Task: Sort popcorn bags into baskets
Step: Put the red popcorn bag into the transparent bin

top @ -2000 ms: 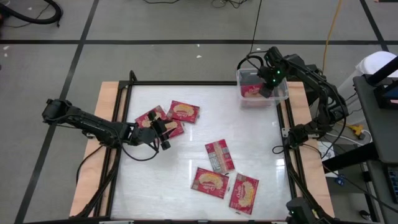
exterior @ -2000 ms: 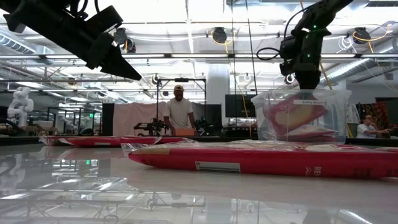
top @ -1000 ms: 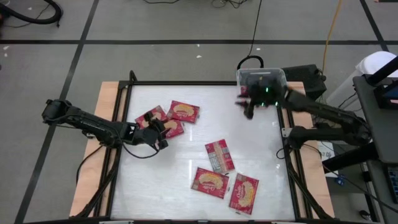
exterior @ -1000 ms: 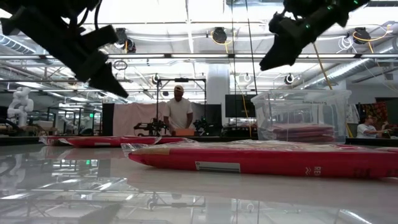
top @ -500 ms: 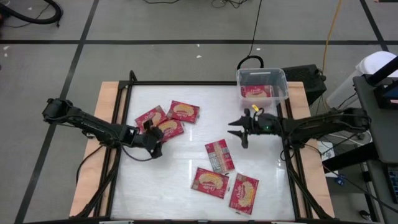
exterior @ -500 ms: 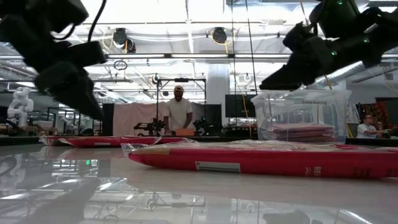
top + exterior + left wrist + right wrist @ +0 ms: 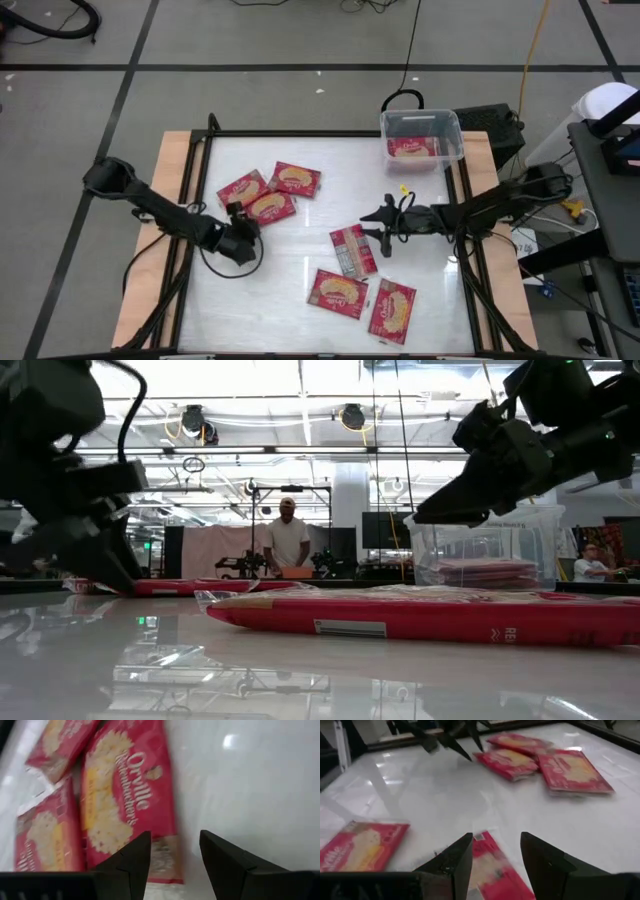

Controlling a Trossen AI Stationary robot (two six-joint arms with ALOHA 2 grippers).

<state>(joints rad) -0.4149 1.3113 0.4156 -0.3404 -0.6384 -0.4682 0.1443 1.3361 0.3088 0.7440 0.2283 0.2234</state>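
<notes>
While lining up two fresh picks, holding nothing on either side. Step in hand, by my read: approach-to-grasp, both arms at once.

Left gripper [image 7: 237, 214]: low over the surface [image 7: 320, 220], just beside the three-bag cluster. Fingers [image 7: 134, 857] spread apart, straddling the near edge of an Orville Redenbacher's popcorn bag [image 7: 127, 815], face up, edge-to-edge or slightly overlapping with its neighbours; cannot tell which.

Right gripper [image 7: 375, 228]: mid-surface, fingers [image 7: 454, 860] likewise parted and empty, aimed at the middle popcorn bag [image 7: 352, 250], lying back-side up. Cannot tell whether touching yet.

Clear basket [image 7: 452, 128] at the far right corner, red packets [image 7: 412, 148] already inside. Six bags out on the surface: three in the left cluster, the middle one, two more [image 7: 338, 292] near the front edge. So roughly partway through, plenty left.

Next move, as a judgement:
- Drop the last bit, pinch one edge, lift clear.
- Left: take only the one bag, not the neighbour.
- Right: flat packet on a glossy surface, so expect sliding; get a fingertip under the edge first.
- Carry over to the basket one arm at a time to avoid a clash above it.
</notes>
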